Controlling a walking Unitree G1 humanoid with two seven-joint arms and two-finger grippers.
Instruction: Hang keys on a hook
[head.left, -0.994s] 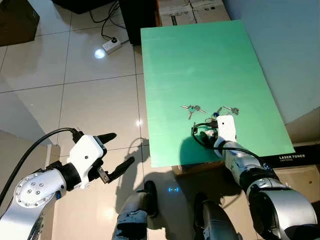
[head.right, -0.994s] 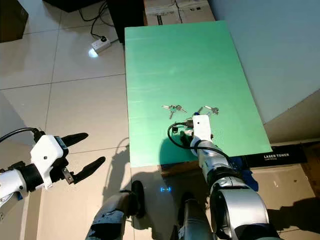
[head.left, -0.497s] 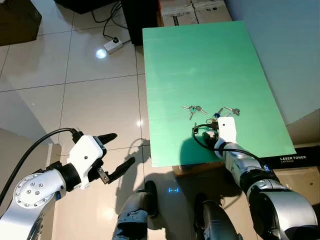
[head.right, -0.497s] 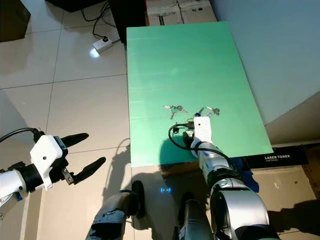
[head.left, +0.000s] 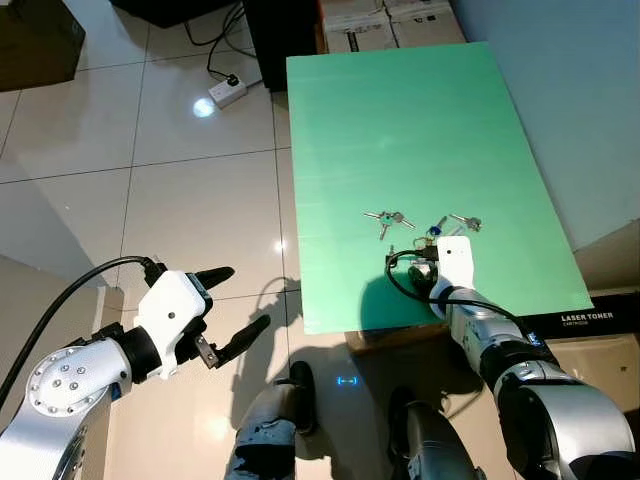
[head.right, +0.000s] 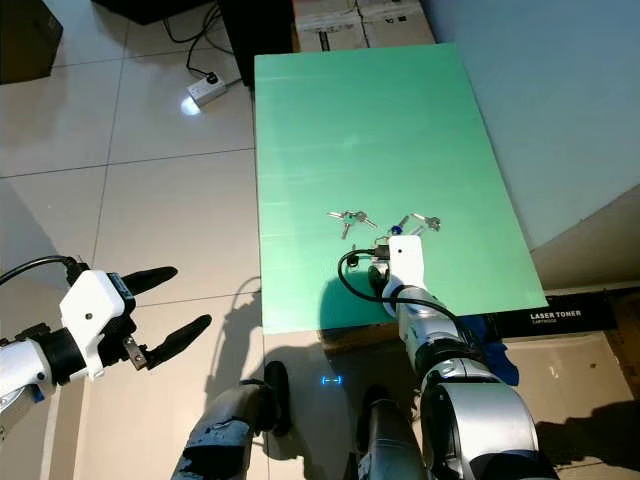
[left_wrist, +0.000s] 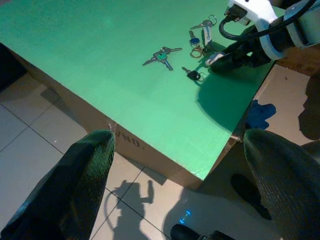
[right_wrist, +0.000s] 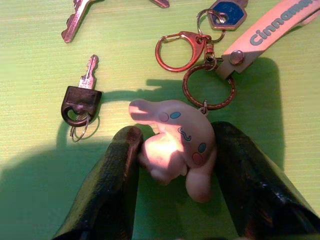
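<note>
i am looking down on a pale tiled floor (head.left: 180, 200) with a green tabletop (head.left: 420, 120) running through the upper right of the frame, resting on what reads as a cardboard box in the left wrist view. a white power strip (head.left: 224, 92) is lying on the tiles at upper centre, its cable trailing off toward dark furniture.

the right gripper (right_wrist: 172, 165) is lying low on the green surface at centre right of the head views. its two black fingers (right_wrist: 112, 195) are standing apart, one on either side of a white plush charm (right_wrist: 175, 142); i cannot tell whether they are touching it. the charm is hanging from a ring joined to a copper clasp (right_wrist: 180, 50), a blue-headed key (right_wrist: 226, 12) and a pink lettered strap (right_wrist: 272, 27).

a black-headed key (right_wrist: 80, 100) is lying just beside that gripper, apart from the charm. a silver key bunch (head.left: 386, 219) is lying near the table's middle, and another silver key (head.left: 464, 221) is lying to its right.

the left gripper (head.left: 232, 305) is hovering over the floor at lower left, well apart from the table, fingers spread wide and holding nothing.
</note>
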